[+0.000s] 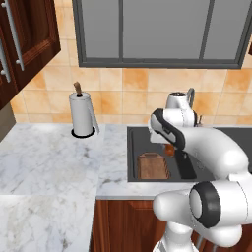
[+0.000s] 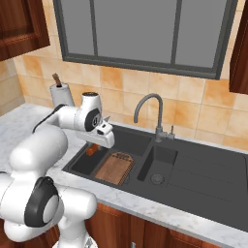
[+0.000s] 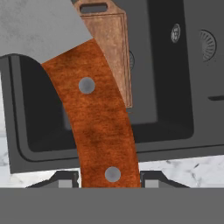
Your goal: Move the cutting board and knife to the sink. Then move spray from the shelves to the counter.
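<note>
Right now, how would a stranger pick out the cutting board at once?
Find the dark sink under the window. In its left basin lies the cutting board, flat, brown and wooden, with a loop handle. The knife in the claw above is smaller, with a red-brown handle.

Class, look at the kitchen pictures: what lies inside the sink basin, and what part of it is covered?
The cutting board lies in the sink. Above it the gripper holds the knife, which hides part of the board in the hand view.
</note>
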Controlling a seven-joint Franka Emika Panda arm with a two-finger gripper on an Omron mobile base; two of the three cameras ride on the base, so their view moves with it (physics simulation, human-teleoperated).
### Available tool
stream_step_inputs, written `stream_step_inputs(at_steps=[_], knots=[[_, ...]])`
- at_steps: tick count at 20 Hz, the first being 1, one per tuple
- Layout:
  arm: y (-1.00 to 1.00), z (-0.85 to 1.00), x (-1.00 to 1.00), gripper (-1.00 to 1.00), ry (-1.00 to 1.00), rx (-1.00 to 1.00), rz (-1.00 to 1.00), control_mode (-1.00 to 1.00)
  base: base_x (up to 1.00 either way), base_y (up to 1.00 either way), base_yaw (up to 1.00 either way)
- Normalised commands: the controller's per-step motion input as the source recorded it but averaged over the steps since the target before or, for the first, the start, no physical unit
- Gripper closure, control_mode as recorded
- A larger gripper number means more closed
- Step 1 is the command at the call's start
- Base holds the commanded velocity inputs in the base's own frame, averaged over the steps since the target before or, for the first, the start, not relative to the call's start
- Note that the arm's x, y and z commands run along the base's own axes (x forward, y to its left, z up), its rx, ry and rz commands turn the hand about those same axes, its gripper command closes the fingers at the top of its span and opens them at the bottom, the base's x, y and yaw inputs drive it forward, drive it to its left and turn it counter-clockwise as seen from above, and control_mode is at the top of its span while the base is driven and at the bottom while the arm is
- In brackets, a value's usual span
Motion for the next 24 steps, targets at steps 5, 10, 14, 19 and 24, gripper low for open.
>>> stream_step_inputs(at_steps=[5, 10, 14, 19, 24], knots=[[0.15, -0.42, 0.59, 1.00, 0.00, -0.01, -0.03, -1.00, 0.00, 0.00, 0.00], [0.05, -0.47, 0.53, 1.00, -0.01, 0.00, -0.06, -1.00, 0.00, 0.00, 0.00], [0.00, -0.51, 0.43, 1.00, 0.00, 0.00, -0.06, -1.00, 0.00, 0.00, 0.00], [0.00, -0.48, 0.33, 1.00, 0.00, -0.02, -0.08, -1.00, 0.00, 0.00, 0.00], [-0.03, -0.42, 0.15, 1.00, 0.00, -0.04, -0.09, -1.00, 0.00, 0.00, 0.00]])
